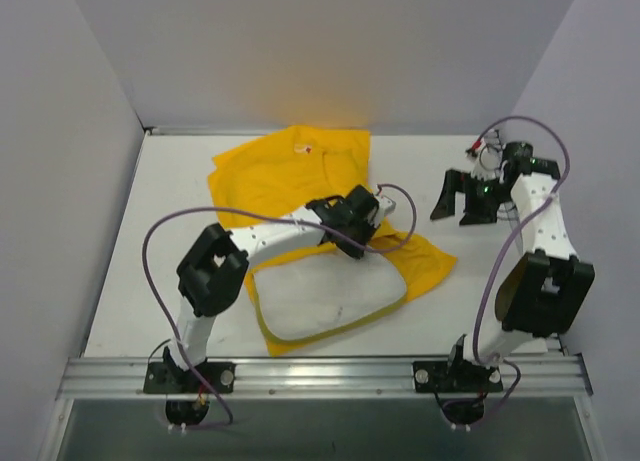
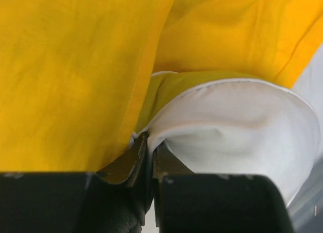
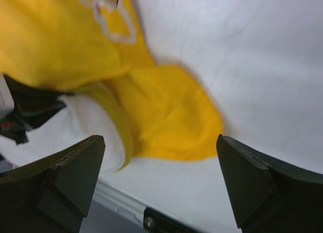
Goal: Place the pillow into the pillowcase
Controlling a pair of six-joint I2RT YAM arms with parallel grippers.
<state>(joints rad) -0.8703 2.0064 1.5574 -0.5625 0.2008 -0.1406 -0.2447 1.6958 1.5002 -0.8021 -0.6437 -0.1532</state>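
The white pillow [image 1: 325, 296] with its yellow edge stripe lies at the table's near middle, its far edge against the yellow pillowcase [image 1: 290, 176], which spreads crumpled behind and to the right of it. My left gripper [image 1: 352, 221] is shut on the pillow's far edge; in the left wrist view the white pillow [image 2: 237, 127] is pinched between the jaws [image 2: 150, 152], with pillowcase fabric [image 2: 70, 76] just beyond. My right gripper [image 1: 462, 203] is open and empty, raised to the right of the pillowcase. The right wrist view shows a pillowcase corner [image 3: 166, 117] and the pillow [image 3: 75, 127] below its gripper [image 3: 161, 177].
Grey walls close the table on three sides. A metal rail [image 1: 320, 371] runs along the near edge by the arm bases. Bare white table [image 1: 150, 251] lies left of the cloth and to the far right around the right arm.
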